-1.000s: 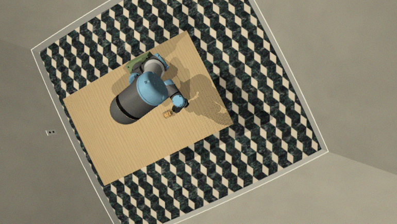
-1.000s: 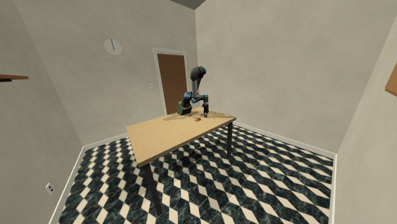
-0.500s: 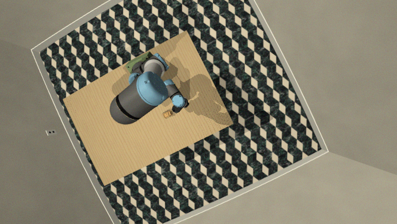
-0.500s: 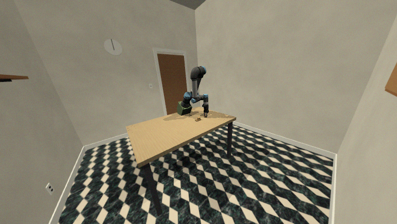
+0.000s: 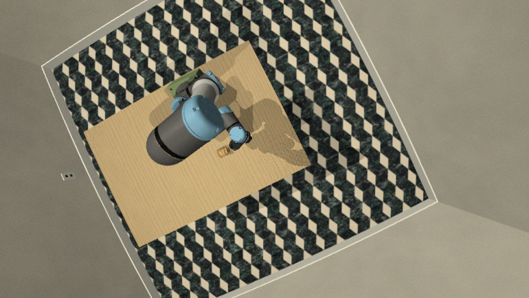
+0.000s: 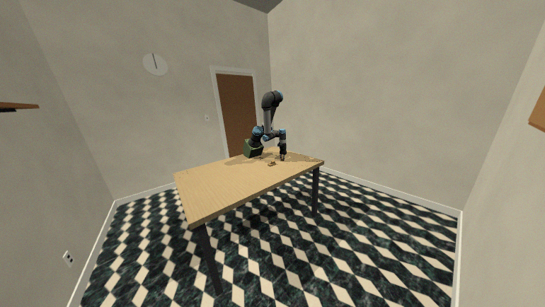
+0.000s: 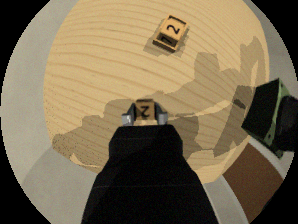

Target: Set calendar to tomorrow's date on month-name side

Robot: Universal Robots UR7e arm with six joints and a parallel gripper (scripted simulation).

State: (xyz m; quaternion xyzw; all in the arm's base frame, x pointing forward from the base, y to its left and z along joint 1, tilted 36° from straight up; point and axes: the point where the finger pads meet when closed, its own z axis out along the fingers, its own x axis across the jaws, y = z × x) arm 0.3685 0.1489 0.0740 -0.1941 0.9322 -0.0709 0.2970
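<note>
My gripper (image 7: pixel 145 107) (image 6: pixel 282 157) is shut on a small wooden date cube (image 7: pixel 145 109) that shows a black 2 toward the wrist camera. It holds the cube a little above the wooden table (image 7: pixel 90 60) (image 5: pixel 155 192) (image 6: pixel 225 187). The calendar tray (image 7: pixel 163 43) (image 5: pixel 221 152) (image 6: pixel 271 163) lies flat on the table some way ahead of the gripper. A second cube (image 7: pixel 174 29) stands in one half of the tray with a 2 on its top face. The tray's other half is empty. I cannot see the month's name.
The arm's green base block (image 7: pixel 267 112) (image 5: pixel 182 84) (image 6: pixel 250 148) stands on the table to the right of the gripper in the wrist view. The table's near edge lies a short way behind the gripper.
</note>
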